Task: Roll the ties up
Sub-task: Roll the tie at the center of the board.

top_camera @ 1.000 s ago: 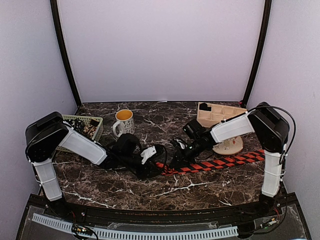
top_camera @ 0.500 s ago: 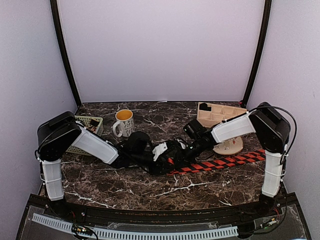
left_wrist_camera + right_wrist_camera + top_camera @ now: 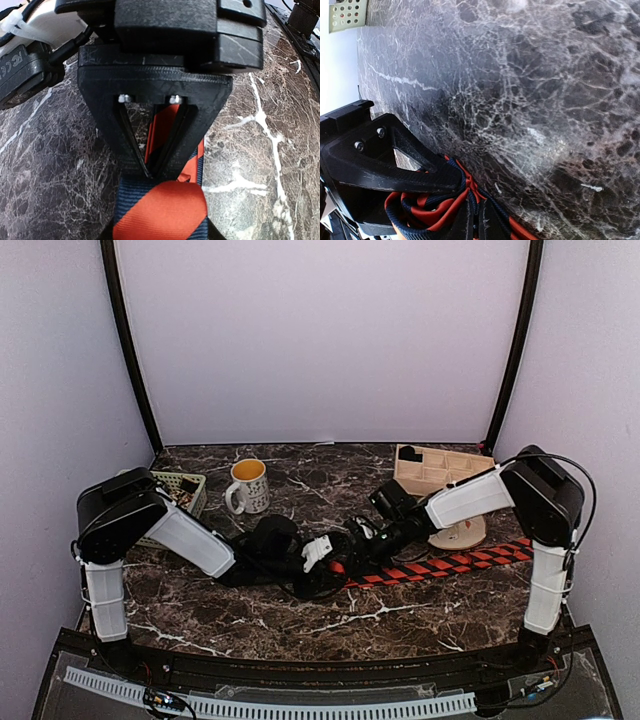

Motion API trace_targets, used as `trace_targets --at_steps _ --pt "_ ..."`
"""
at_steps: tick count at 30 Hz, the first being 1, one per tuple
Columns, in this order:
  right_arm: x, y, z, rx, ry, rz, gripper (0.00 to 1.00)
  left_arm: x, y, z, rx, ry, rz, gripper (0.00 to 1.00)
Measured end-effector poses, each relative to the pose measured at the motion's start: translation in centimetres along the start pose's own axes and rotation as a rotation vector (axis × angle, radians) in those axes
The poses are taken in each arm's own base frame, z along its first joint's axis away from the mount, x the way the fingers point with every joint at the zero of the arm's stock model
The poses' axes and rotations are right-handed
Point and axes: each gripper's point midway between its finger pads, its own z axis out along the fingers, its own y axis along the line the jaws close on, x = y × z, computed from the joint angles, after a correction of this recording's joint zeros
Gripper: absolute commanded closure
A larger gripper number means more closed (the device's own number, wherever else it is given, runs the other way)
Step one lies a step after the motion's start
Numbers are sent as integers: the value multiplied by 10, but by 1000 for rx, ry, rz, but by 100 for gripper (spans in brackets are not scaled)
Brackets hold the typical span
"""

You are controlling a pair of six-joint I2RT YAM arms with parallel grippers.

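The red-and-dark striped tie (image 3: 450, 563) lies flat on the marble table from the right edge toward the middle. Its left end is bunched into loose folds between my two grippers. My left gripper (image 3: 335, 568) is part open at the folded end; in the left wrist view its jaws (image 3: 151, 172) are apart at red and navy fabric (image 3: 162, 212). My right gripper (image 3: 362, 548) is right beside it, shut on the tie's edge (image 3: 427, 215) in the right wrist view (image 3: 474, 227). The left gripper's fingers (image 3: 420, 172) touch the same bundle. No dotted ties are in view.
A white mug (image 3: 247, 483) with a yellow inside stands at the back left. A green basket (image 3: 178, 490) is left of it. A wooden divided box (image 3: 440, 468) is at the back right. A cream round object (image 3: 460, 532) sits under the right arm. Black cables trail by the left wrist.
My left arm has reached right, bringing its gripper onto the tie's bunched end beside the right gripper. The right gripper has barely moved.
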Motion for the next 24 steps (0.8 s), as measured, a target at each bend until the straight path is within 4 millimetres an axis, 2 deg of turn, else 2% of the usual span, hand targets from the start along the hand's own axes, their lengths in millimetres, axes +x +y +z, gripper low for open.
trace_targets --at_steps 3,6,9,15,19,24 --pt "1 0 0 -7 -9 3 89 0 1 0 -13 5 6 64" --pt "1 1 -2 -11 -14 9 73 1 3 1 -25 18 12 67" --pt "1 4 -10 -6 -33 15 66 2 4 1 -31 31 12 69" --pt "4 6 -26 1 -54 50 61 4 5 -2 -51 58 12 70" --pt "1 17 -36 -21 -76 52 57 5 7 -3 -64 68 11 70" --pt "0 33 -41 -61 -75 50 59 5 6 -3 -70 74 12 70"
